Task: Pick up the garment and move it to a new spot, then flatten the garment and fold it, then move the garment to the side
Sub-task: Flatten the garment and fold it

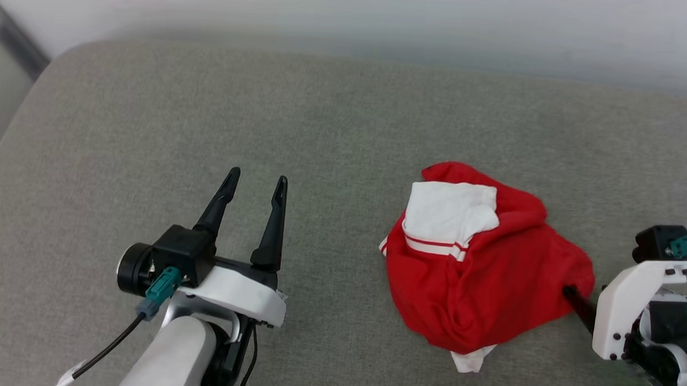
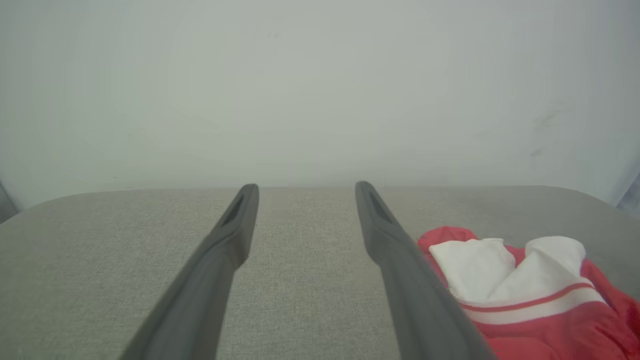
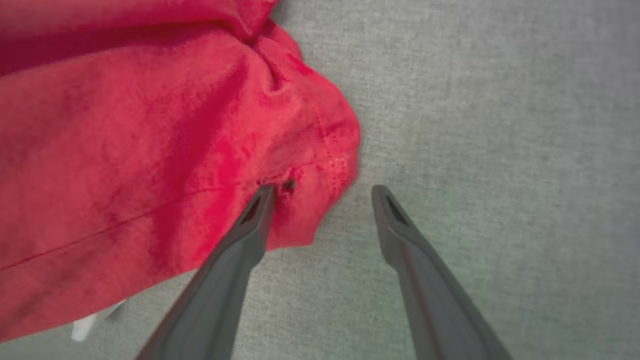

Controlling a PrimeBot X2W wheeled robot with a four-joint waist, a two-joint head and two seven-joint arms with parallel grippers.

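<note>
The garment [image 1: 479, 280] lay crumpled on the grey cushion [image 1: 323, 117] at four o'clock — the right gripper [image 3: 322, 189] spread wide at its edge, gripping nothing; the left gripper [image 1: 260, 178], at eight o'clock, gaped empty.

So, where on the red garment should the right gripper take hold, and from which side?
Grip the rounded fold at the right edge of the garment, coming from the right with the right gripper. This fold bulges up from the grey cushion and seems to lie between the open fingers, so closing there would likely catch fabric.
</note>
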